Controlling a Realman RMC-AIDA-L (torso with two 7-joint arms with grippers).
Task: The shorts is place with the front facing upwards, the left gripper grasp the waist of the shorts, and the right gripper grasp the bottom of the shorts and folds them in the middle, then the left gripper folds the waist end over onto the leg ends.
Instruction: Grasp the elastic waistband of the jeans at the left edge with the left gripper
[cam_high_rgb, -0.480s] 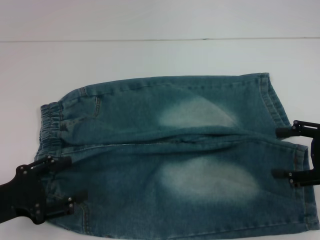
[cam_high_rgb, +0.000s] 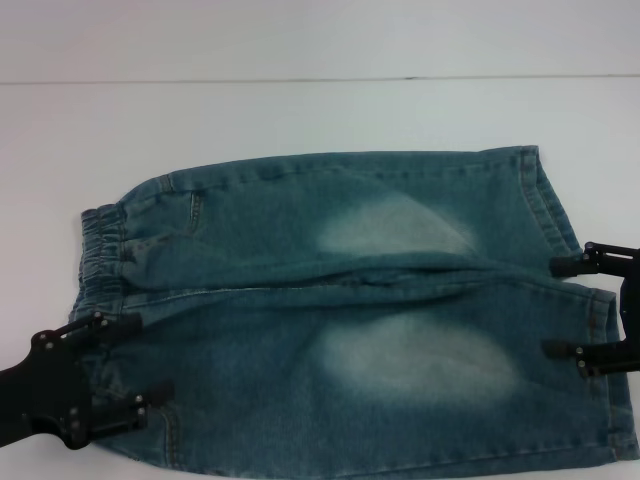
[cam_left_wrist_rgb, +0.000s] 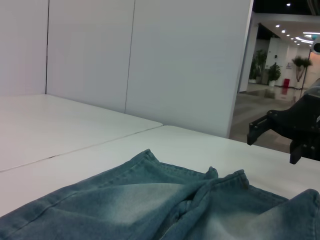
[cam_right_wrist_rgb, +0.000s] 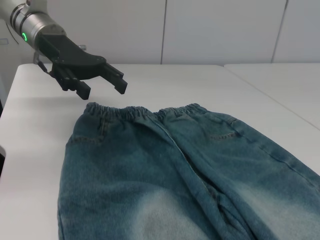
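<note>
Denim shorts (cam_high_rgb: 350, 310) lie flat and unfolded on the white surface (cam_high_rgb: 300, 110), waist (cam_high_rgb: 100, 255) toward the robot's left, leg ends (cam_high_rgb: 565, 230) toward its right. Left tool (cam_high_rgb: 135, 360) hovers over the near waist corner, fingers spread, gripping nothing; the right wrist view shows it above the fabric, apart from it. Right tool (cam_high_rgb: 562, 307) sits at the near leg hem, fingers likewise spread. Judgement: task barely begun. No grasp made; both folds remain to do.
</note>
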